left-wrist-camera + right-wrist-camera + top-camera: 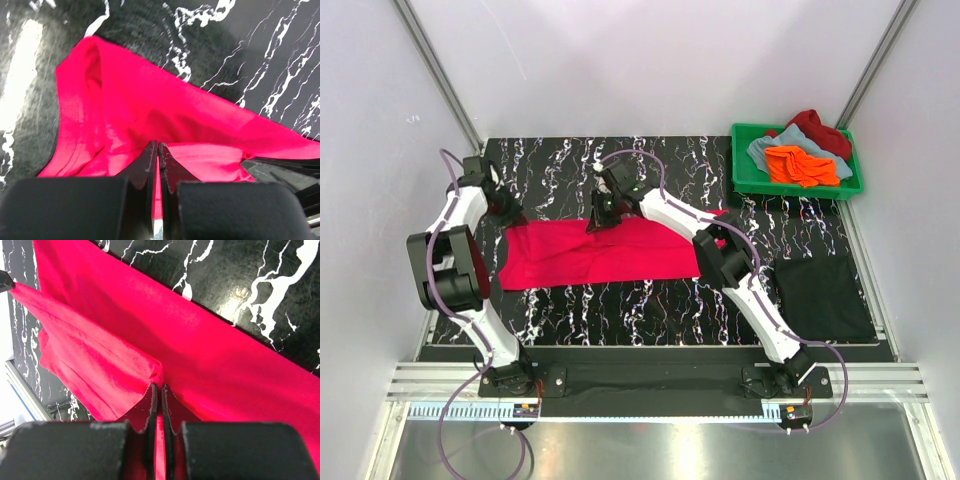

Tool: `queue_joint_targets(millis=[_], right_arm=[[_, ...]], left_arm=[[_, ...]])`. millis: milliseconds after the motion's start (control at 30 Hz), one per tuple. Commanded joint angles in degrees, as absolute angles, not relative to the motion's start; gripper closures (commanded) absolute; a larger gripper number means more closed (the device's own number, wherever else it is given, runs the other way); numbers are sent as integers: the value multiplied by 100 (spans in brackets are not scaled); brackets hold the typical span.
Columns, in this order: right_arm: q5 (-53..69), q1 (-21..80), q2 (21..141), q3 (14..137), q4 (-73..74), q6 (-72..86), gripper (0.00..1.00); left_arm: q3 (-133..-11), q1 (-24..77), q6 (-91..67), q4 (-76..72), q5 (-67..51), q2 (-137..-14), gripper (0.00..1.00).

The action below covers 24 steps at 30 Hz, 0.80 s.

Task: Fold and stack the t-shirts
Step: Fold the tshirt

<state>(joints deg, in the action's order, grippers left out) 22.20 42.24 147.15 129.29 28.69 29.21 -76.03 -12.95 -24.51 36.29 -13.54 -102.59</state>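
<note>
The bright pinkish-red t-shirt (605,252) lies spread sideways on the black marbled table. My left gripper (511,214) is at its far left corner and is shut on the cloth (150,115), with a strip of red between the jaws. My right gripper (597,222) is at the shirt's far edge near the middle, shut on a pinched fold of the cloth (125,355). Both hold the far edge slightly raised. The orange t-shirt (800,165), the grey-blue one (765,148) and the dark red one (820,130) lie heaped in the green crate (745,185).
The green crate stands at the far right corner of the table. A flat black cloth (825,295) lies at the near right. Metal frame posts and white walls close in the table on the left, right and back.
</note>
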Motion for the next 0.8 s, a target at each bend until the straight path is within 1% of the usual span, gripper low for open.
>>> queue_joint_targets(millis=[0, 200, 767], right_arm=[[2347, 4175, 14599, 12920, 2742, 3006, 92], [2329, 4113, 14660, 13017, 2725, 3067, 91], [2276, 4034, 14546, 12779, 2733, 3217, 89]], left_arm=[[-7971, -1231, -2505, 3428, -1415, -10362, 94], [-8051, -1213, -2443, 3437, -1327, -10573, 93], [-8569, -1072, -2461, 3472, -1327, -11153, 92]])
